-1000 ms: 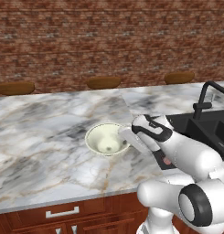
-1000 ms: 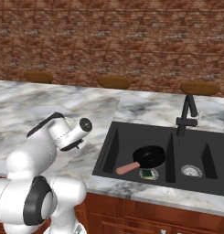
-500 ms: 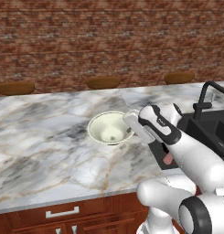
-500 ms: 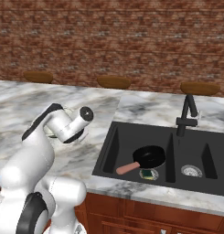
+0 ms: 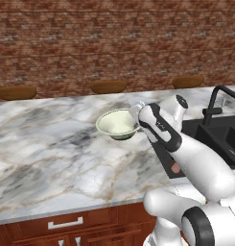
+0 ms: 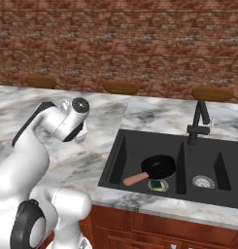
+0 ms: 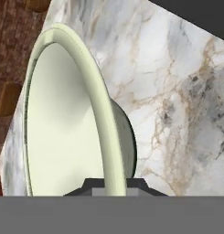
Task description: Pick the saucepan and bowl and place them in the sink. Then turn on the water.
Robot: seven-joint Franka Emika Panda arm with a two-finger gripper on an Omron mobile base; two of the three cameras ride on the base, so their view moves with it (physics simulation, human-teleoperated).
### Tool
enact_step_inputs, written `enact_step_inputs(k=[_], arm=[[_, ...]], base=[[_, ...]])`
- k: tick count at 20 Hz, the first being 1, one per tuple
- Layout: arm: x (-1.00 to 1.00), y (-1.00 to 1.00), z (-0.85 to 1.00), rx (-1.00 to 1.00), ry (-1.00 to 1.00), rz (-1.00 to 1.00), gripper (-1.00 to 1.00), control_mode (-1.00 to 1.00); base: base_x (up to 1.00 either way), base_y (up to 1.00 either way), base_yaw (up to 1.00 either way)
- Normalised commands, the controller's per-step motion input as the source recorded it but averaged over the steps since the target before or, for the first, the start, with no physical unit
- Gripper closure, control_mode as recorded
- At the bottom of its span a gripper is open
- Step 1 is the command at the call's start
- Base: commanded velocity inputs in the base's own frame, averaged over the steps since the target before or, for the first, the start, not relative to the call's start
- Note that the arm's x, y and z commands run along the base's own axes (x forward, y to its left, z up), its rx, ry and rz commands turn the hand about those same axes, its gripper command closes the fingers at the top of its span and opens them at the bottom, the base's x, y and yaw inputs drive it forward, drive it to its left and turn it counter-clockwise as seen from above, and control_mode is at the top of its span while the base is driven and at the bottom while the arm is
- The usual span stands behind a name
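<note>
Gripper point(image 7: 114, 183) clamped on rim of bowl point(image 5: 118, 123), bowl held clear above marble counter point(image 5: 52, 144); saucepan point(image 6: 157, 168) sits in left basin of sink point(image 6: 140, 141).

we face a red-brown brick wall point(image 5: 114, 43) behind a grey-veined white marble table point(image 5: 52, 158), three round brown wooden stools point(image 5: 108, 87) ranged along its far edge and reddish wood cabinet fronts point(image 6: 154, 231) with pale handles below it.
</note>
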Motion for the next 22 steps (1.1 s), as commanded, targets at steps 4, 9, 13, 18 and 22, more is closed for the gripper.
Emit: enact_step_inputs(k=[4,9,13,18,22], arm=[[0.27,-0.35,0.14,0.0,0.08,-0.27,1.0,-1.0],[0.24,-0.59,0.0,0.0,0.0,-0.14,1.0,-1.0],[0.24,-0.67,0.0,0.0,0.0,-0.08,1.0,-1.0],[0.09,-0.67,0.0,0.0,0.0,-0.05,1.0,-1.0],[0.11,-0.76,0.0,0.0,0.0,-0.04,1.0,-1.0]], base=[[0.0,0.0,0.0],[0.0,0.0,0.0],[0.0,0.0,0.0],[0.0,0.0,0.0],[0.0,0.0,0.0]])
